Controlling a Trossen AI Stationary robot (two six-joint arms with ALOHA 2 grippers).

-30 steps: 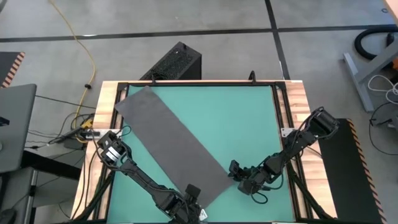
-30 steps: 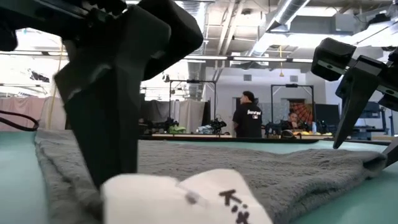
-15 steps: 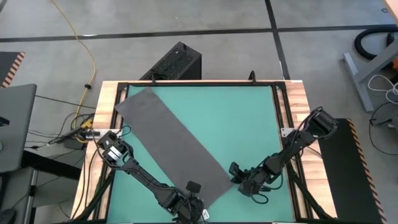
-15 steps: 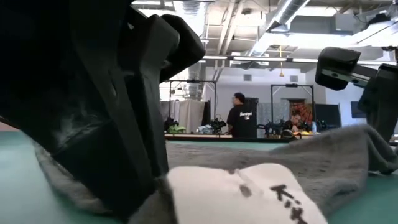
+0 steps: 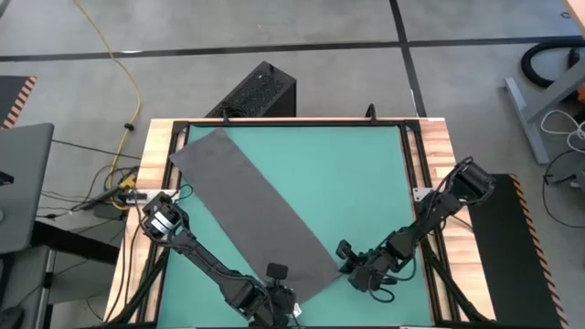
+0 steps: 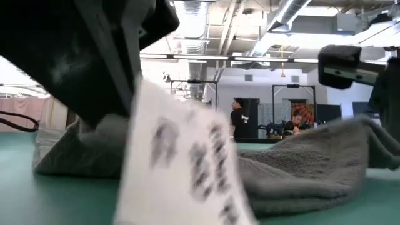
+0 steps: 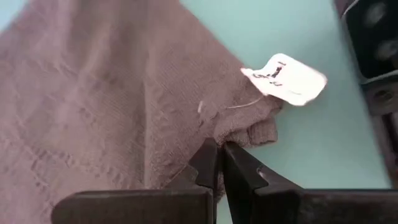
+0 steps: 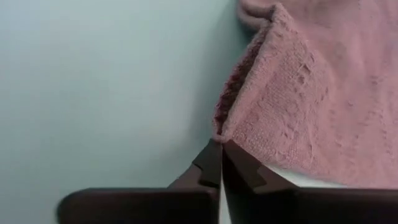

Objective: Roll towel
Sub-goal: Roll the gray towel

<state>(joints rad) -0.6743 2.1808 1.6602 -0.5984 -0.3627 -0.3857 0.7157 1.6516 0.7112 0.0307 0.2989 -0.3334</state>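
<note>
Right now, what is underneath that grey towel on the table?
The towel lies on the green mat, which shows all around it. Whatever is beneath its middle is covered. The left gripper and right gripper pinch its near corners.

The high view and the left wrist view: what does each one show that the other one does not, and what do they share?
Only the high view shows the whole towel lying diagonally on the green mat, with the right gripper at its other near corner. Only the left wrist view shows the writing on the white label and the left gripper shut on the corner. Both show the towel and the mat.
</note>
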